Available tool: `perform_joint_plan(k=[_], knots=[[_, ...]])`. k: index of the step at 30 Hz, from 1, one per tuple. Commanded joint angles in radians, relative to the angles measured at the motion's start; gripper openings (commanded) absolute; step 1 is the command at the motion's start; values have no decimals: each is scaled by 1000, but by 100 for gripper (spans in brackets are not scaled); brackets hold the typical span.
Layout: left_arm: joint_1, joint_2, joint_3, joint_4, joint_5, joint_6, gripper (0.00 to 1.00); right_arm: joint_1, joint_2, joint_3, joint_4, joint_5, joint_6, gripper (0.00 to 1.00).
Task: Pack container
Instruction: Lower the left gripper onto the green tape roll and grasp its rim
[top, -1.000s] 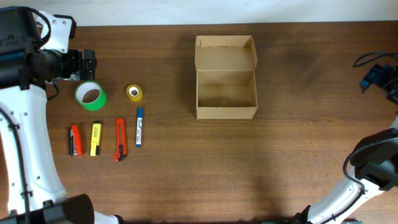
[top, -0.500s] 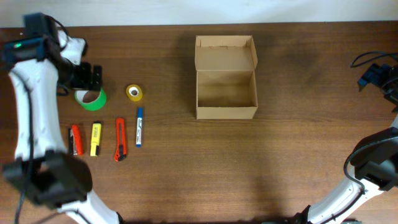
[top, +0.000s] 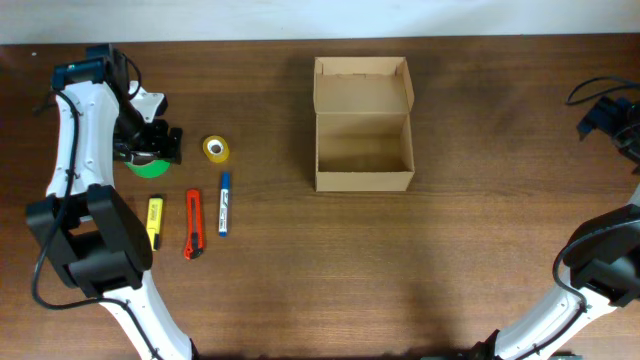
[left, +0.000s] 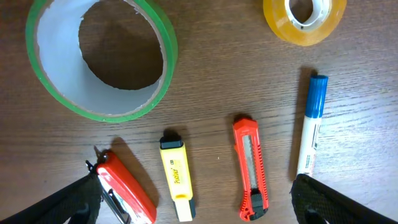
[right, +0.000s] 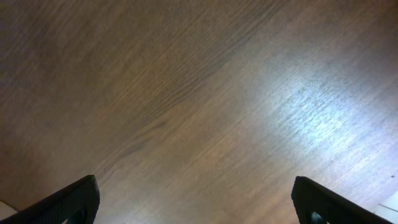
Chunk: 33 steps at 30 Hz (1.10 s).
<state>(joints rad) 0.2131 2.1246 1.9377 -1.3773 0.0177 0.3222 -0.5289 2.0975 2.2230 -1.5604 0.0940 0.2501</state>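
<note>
The container (top: 363, 135) is an open tan cardboard box at the table's back middle, its flap lid folded back and its inside bare. My left gripper (top: 165, 142) is open and empty, hovering over the green tape roll (top: 150, 167) at the left. In the left wrist view my open jaws (left: 199, 205) frame the green tape roll (left: 56, 81), a yellow tape roll (left: 292, 31), a blue marker (left: 310, 134), a red utility knife (left: 252, 168), a yellow highlighter (left: 176, 180) and a red tool (left: 127, 186). My right gripper (top: 610, 118) is open at the far right edge.
In the overhead view the yellow tape roll (top: 216, 149), blue marker (top: 225, 204), red knife (top: 193, 223) and highlighter (top: 154, 222) lie left of the box. My left arm hides the red tool there. The right wrist view shows my open jaws (right: 199, 199) over bare wood.
My left arm has swung right and toward the front, so the gripper is now over the green tape roll. The arm now covers the red tool. The right arm has not moved.
</note>
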Motion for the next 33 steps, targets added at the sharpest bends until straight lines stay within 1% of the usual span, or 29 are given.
perform_joint_plan(k=[1, 5, 8, 11, 16, 23, 26, 33], knots=[[-1, 3, 20, -4, -6, 51, 94, -1, -11, -6, 6, -17, -6, 99], [-1, 3, 20, -2, -4, 71, 91, -1, -11, -6, 6, -17, -6, 99], [-2, 3, 20, 13, 20, 120, 91, -1, -11, -6, 5, -24, -6, 99], [-3, 3, 20, 40, 17, 140, 91, -1, -11, -6, 6, -42, -6, 99], [-3, 11, 20, 61, 8, 140, 94, -1, -11, -6, 6, -42, -6, 99], [-11, 88, 20, 60, 5, 140, 93, -1, -11, -6, 5, -42, -6, 99], [-24, 116, 20, 87, -23, 140, 93, -1, -11, -6, 5, -42, -6, 99], [-30, 138, 20, 146, -27, 140, 92, -1, -11, -6, -6, -43, -6, 99]])
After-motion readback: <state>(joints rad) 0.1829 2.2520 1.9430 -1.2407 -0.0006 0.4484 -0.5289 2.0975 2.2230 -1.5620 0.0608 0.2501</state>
